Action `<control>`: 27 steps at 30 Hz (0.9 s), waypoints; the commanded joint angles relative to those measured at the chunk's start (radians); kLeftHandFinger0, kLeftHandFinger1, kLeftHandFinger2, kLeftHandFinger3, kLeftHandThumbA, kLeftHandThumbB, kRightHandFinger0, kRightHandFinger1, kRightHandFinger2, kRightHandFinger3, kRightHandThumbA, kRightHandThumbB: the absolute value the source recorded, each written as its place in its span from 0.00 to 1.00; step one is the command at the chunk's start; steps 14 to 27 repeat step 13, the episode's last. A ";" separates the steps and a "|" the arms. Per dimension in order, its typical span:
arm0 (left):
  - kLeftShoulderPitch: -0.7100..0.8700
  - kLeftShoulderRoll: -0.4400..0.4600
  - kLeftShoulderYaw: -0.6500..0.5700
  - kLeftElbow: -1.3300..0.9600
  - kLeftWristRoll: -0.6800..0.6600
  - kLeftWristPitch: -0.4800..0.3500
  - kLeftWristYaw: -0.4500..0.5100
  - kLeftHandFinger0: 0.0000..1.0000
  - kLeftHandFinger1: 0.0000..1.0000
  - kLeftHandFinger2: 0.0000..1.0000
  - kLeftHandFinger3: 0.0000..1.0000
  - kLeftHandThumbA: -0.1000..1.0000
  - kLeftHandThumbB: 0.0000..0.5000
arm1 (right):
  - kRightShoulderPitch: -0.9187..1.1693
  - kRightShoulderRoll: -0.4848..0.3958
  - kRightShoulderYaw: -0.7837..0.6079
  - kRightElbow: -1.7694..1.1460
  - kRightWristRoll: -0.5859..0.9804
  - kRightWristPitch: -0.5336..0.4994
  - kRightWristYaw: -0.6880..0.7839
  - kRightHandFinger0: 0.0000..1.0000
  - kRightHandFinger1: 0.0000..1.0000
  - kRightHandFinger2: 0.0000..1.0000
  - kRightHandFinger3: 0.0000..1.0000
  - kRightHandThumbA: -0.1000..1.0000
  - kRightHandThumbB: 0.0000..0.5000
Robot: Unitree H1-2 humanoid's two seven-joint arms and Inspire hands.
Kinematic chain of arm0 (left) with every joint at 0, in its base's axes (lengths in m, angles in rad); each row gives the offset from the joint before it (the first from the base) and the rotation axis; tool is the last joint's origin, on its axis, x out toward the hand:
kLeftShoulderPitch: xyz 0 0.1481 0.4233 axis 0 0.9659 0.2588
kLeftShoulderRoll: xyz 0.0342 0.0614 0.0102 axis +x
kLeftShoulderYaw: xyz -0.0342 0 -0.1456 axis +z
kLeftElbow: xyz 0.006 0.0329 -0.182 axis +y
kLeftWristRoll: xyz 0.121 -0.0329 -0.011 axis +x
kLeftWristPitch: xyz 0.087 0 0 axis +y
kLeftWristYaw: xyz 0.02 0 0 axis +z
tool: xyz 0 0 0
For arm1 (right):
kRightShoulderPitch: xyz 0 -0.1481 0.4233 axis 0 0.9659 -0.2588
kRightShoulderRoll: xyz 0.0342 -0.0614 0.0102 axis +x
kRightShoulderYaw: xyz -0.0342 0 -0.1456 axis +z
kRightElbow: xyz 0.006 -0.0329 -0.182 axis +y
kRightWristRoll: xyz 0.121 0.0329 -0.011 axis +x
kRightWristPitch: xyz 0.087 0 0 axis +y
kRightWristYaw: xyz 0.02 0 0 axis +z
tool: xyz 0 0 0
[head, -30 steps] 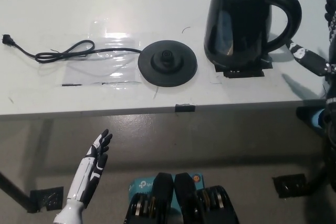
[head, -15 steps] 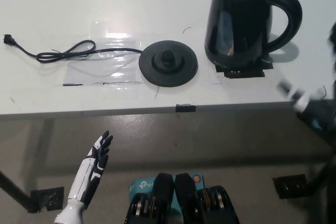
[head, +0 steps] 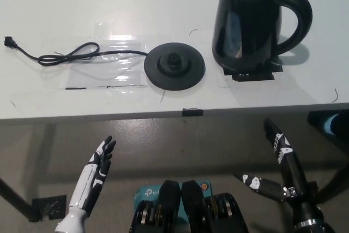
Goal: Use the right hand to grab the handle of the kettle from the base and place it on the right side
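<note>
Kettle set down at right, right hand drawn away.

Stood upright, the kettle (head: 256, 20) on the table (head: 65, 4) right of the bare base (head: 174, 65); dropped from beside the handle to below the table edge, the right hand (head: 281, 170), fingers spread and empty. Task judged done. Rested low at left, the left hand (head: 98, 167), fingers apart.

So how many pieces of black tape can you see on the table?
2. One patch lies under the kettle, at its front. A smaller piece sits on the table's front edge, below the base. More may be hidden under the kettle.
</note>
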 commanded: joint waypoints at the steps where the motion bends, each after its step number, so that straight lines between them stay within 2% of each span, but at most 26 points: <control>1: -0.008 0.015 -0.010 -0.009 0.011 -0.037 0.010 1.00 1.00 1.00 1.00 1.00 1.00 | -0.003 -0.002 0.000 0.006 -0.023 -0.017 0.025 1.00 1.00 1.00 1.00 1.00 0.80; 4: -0.012 0.019 -0.013 0.000 0.026 -0.037 0.020 1.00 1.00 1.00 1.00 1.00 1.00 | -0.009 -0.007 -0.005 0.027 -0.002 -0.012 0.047 1.00 1.00 1.00 1.00 1.00 0.71; 10: -0.018 0.021 -0.015 -0.002 0.019 -0.037 0.017 1.00 1.00 1.00 1.00 1.00 1.00 | -0.011 -0.007 -0.016 0.028 0.007 -0.010 0.061 1.00 1.00 1.00 1.00 1.00 0.68; 27: -0.020 0.018 -0.015 -0.001 0.014 -0.037 0.014 1.00 1.00 1.00 1.00 1.00 1.00 | -0.006 -0.007 -0.019 0.019 0.005 -0.004 0.061 1.00 1.00 1.00 1.00 1.00 0.69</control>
